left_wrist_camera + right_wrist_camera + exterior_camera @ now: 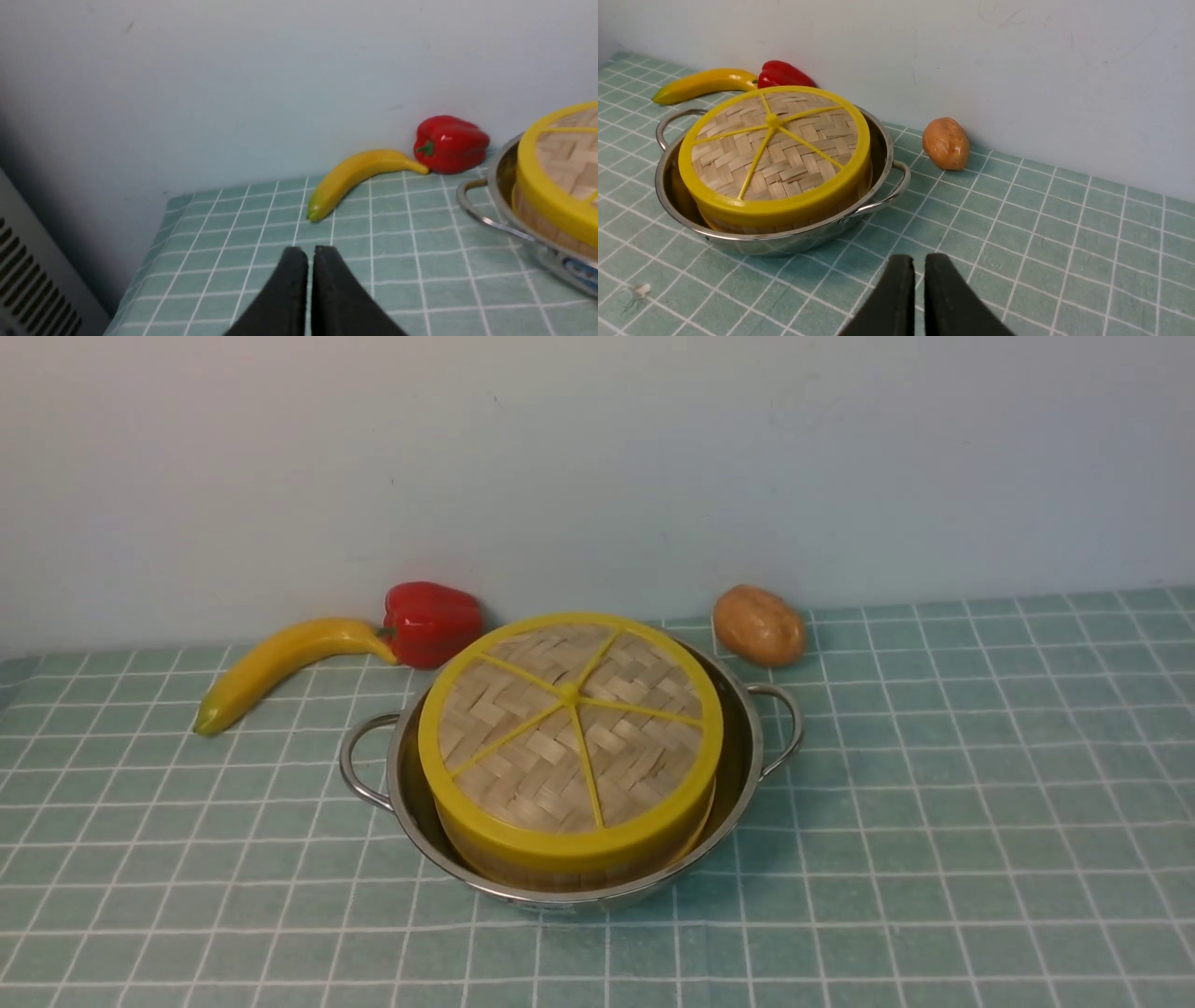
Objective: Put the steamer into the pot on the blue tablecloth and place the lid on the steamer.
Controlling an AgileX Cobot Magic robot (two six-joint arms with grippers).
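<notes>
"What did we see spread widest?"

"We saw the blue tablecloth (943,812), and on it, left of the middle, the pot (747,747). Its long axis, handle to handle, ran nearly left to right, with the right handle (796,723) a little farther from us than the left handle (349,765)."

"And the steamer (560,877)?"

"We found it inside the pot, upright and opening upward under its cover. Being round, it gave us no long axis to read."

"The lid (523,756)?"

"We saw it on top of the steamer, spoked face and hub (569,693) up. One spoke pointed toward us, slightly right; the others fanned out left, right and away."

"What about the smaller things?"

"We had the banana (271,663) at the far left, slanting from its greenish tip, nearer us, to its stem end by the red pepper (434,625). The pepper's stem pointed left. Behind the pot's right side, the potato (759,625) lay slanted, its nearer end to the right."

"And our pincers?"

"We saw the left gripper (310,255) parted by just a thin slit, and the right gripper (920,262) by a narrow gap. We pinched nothing with either."
</notes>
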